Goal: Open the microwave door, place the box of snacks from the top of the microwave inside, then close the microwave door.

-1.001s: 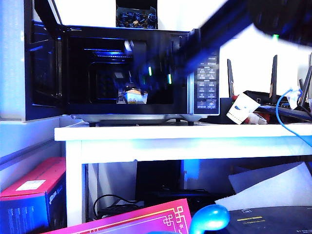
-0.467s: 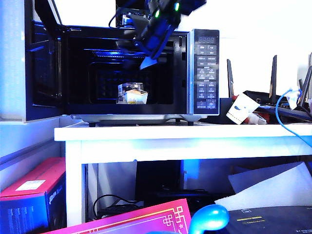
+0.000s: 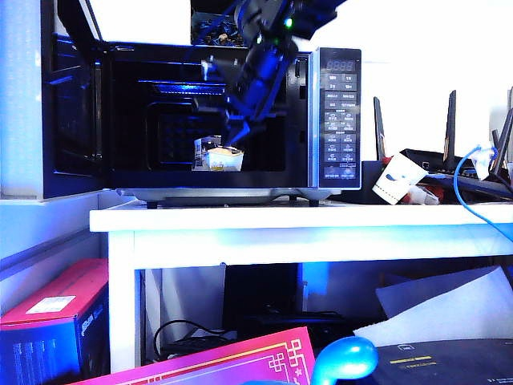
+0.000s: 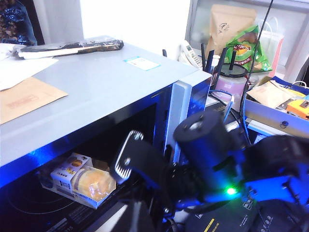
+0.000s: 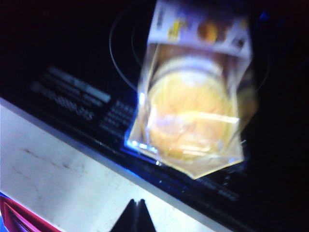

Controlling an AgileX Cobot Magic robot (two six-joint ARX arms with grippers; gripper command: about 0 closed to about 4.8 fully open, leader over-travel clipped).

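Observation:
The microwave (image 3: 339, 120) stands on the white table with the microwave door (image 3: 72, 112) swung wide open to the left. The box of snacks (image 3: 218, 156), clear plastic over pale yellow cakes, lies on the cavity floor. It also shows in both wrist views (image 4: 79, 179) (image 5: 193, 111). My right gripper (image 3: 235, 138) hangs tilted down in front of the opening, just above and before the box. Its fingertips are pressed together (image 5: 137, 203) with nothing between them and do not touch the box. My right arm is a dark blur at the lower right of the left wrist view, before the microwave's opening.
A dark box of blue-wrapped items (image 3: 224, 28) sits on top of the microwave, with a brown envelope (image 4: 24, 96) and papers. Routers with antennas (image 3: 449, 160) and a blue cable stand right of the microwave. A red box (image 3: 48, 313) lies left of the table (image 3: 280, 216).
My right gripper has come out of the cavity, risen, then dipped again before the opening, and its jaws have shut. The box of snacks has stayed on the microwave floor.

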